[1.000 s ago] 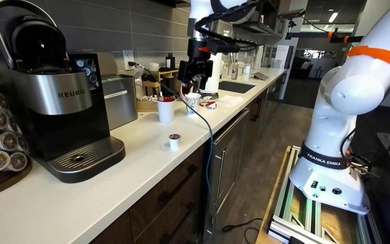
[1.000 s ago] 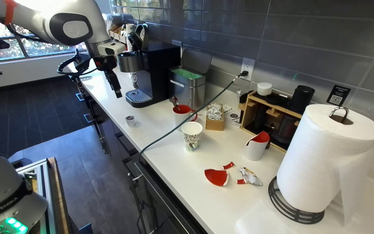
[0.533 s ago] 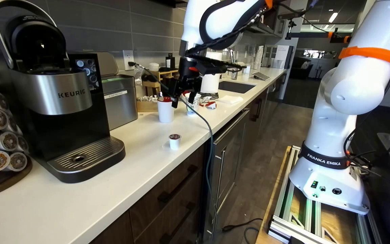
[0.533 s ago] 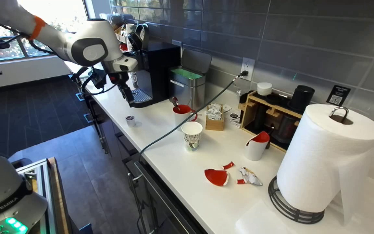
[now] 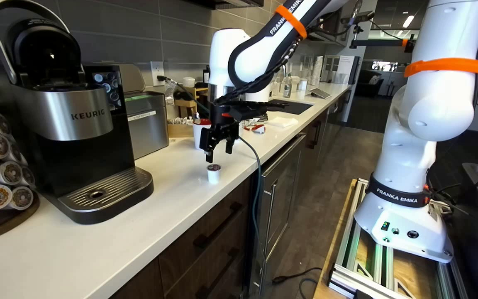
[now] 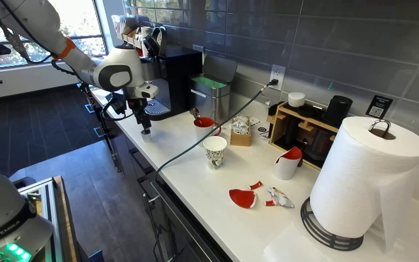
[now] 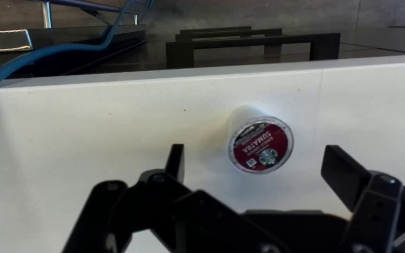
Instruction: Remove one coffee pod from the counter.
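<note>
On the counter (image 5: 172, 203) we read KEURIG on the brewer (image 5: 71, 118), SUMATRA on the pod (image 7: 261, 144); gripper (image 5: 219, 155) spread, cord (image 7: 30, 56) nearby.

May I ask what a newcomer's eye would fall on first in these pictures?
The black pincer probably draws the eye first, open just above the coffee pod on the counter. Next, perhaps, come the Keurig machine beside the metal bin and the broken red pieces near the paper towel roll.

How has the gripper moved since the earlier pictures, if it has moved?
Yes: in an exterior view, the gripper has come down and closer to the coffee pod, which stands at the same place on the counter.
</note>
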Motion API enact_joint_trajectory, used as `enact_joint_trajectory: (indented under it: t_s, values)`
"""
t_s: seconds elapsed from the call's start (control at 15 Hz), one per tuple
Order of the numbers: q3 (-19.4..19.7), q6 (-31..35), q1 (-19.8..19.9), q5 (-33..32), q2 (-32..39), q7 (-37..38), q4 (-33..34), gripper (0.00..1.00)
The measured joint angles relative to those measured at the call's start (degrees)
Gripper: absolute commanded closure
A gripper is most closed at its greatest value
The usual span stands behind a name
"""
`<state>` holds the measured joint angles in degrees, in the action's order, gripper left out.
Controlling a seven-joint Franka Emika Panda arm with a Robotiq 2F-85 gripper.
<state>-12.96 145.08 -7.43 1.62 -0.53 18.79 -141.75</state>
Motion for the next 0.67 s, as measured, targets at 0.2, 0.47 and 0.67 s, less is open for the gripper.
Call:
enact_joint_trajectory:
  t_s: [0.2,0.47,0.67]
  values:
    - [0.1,0.0,-1.1,-0.8,2.8,0.4,2.0,0.00]
    - [1.1,-0.1,-1.7,-2.6,6.1,1.9,3.6,0.00]
    - [2.1,-0.1,-2.1,-3.4,7.8,2.5,4.5,0.32]
